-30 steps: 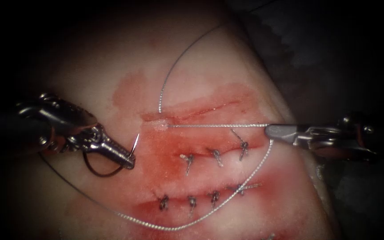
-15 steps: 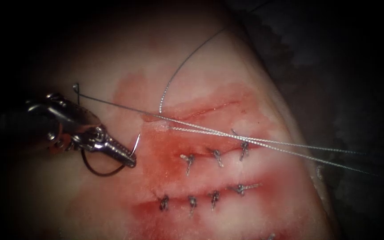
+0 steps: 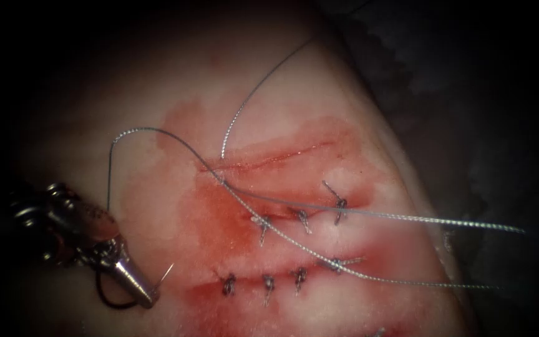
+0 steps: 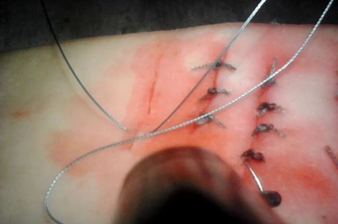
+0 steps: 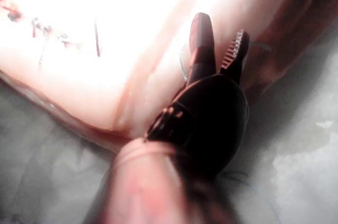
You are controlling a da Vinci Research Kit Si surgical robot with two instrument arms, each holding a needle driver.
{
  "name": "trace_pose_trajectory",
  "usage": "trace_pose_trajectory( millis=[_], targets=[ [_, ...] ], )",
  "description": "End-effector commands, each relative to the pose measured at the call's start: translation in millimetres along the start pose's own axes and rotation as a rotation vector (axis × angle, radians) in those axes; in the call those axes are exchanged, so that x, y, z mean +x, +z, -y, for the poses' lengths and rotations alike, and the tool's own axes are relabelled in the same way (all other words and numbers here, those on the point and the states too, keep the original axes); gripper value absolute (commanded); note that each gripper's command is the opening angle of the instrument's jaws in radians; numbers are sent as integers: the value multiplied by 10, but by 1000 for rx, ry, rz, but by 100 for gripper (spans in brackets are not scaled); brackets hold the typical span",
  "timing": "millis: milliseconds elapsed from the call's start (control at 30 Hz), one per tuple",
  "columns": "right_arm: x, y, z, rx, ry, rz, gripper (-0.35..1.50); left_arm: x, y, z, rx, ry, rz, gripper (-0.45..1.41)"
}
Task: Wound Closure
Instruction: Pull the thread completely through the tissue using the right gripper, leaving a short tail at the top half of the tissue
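Gripping the needle (image 3: 157, 282) near mid-curve, the left tool (image 3: 148, 298) sits left of the cut (image 3: 269, 161) and below it, jaws clamped; needle is clear of the tissue (image 3: 157, 81), tip pointing up-right toward the cut, tail arc curling under the jaws; thread (image 3: 369, 215) loops up from the tool, passes over the cut's left end, then two strands run right across the knots (image 3: 304, 218); right tool (image 5: 224, 47) is off the tissue's right edge, jaws parted and holding nothing; left tool is nearer the cut.
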Motion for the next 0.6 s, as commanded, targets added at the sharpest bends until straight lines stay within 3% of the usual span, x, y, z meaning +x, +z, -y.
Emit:
trace_pose_trajectory(
  millis=[33, 200, 300, 400, 433, 467, 500, 600],
  targets=[
    [2, 16, -32, -21, -9, -5, 52, 2, 0, -3, -15, 15, -33, -45],
    [12, 44, -94, -116, -83, -58, 56, 37, -9, 8, -29, 14, -134, -45],
    [26, 72, -124, -191, -78, -101, 86, 50, -21, 21, -7, 31, -170, -45],
    [46, 104, -145, -239, -106, -163, 86, 67, -27, 30, 4, 29, -206, -43],
    [54, 118, -153, -265, -134, -196, 86, 74, -28, 31, 5, 12, -216, -33],
    [58, 129, -159, -277, -155, -221, 86, 82, -28, 32, 5, 8, -227, -3],
    [62, 139, -165, -285, -170, -242, 86, 87, -27, 31, 4, 1, -232, 15],
    [69, 170, -181, -331, -208, -289, 84, 90, -24, 27, 3, -12, -248, 49]
  ],
)
